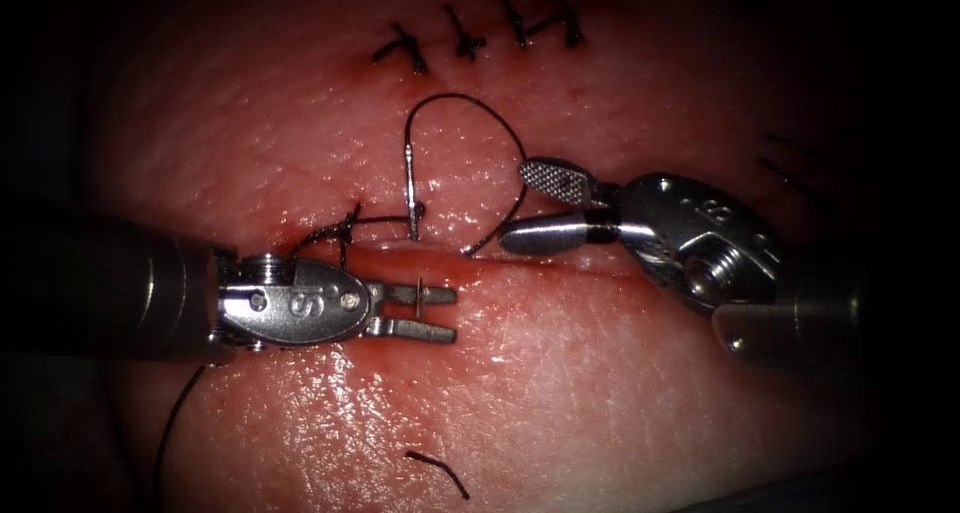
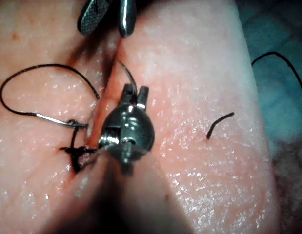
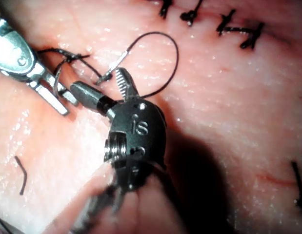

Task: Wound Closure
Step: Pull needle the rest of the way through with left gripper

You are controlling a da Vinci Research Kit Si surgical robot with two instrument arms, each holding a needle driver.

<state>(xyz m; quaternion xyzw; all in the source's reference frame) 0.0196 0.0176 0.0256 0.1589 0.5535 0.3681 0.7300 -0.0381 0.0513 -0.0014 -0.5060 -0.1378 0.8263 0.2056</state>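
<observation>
Left pincer [image 1: 436, 313]: jaws lie parallel with a narrow gap. A thin sliver of metal crosses that gap near the tips, which looks like the needle tip [image 1: 420, 295] emerging from the tissue [image 1: 600, 393] at the lower lip of the cut [image 1: 560, 258]. Whether the jaws actually clamp it I cannot tell. The left wrist view shows this pincer [image 2: 136, 92] at the cut line with a thin curved wire running just past its tips.

Right pincer [image 1: 525, 205]: jaws wide apart, holding nothing. The upper, ridged jaw sits just beside the thread [image 1: 480, 103] loop. The lower jaw points at the cut, and contact with the tissue is unclear. The right wrist view shows the same pincer [image 3: 99, 87] spread, with the thread arc passing behind its serrated jaw.

Needle [image 1: 410, 188]: the tail part stands upright above the cut, left of the right pincer, and enters the tissue at the upper lip. The middle of its curve is buried.

Thread arcs from the needle tail over to the right and comes down to the cut. A knot [image 1: 345, 228] sits at the cut's left end. Finished stitches [image 1: 470, 35] lie far above. A cut end of thread [image 1: 438, 470] lies loose on the lower tissue. Another strand trails off under the left shaft, and its end is hidden
</observation>
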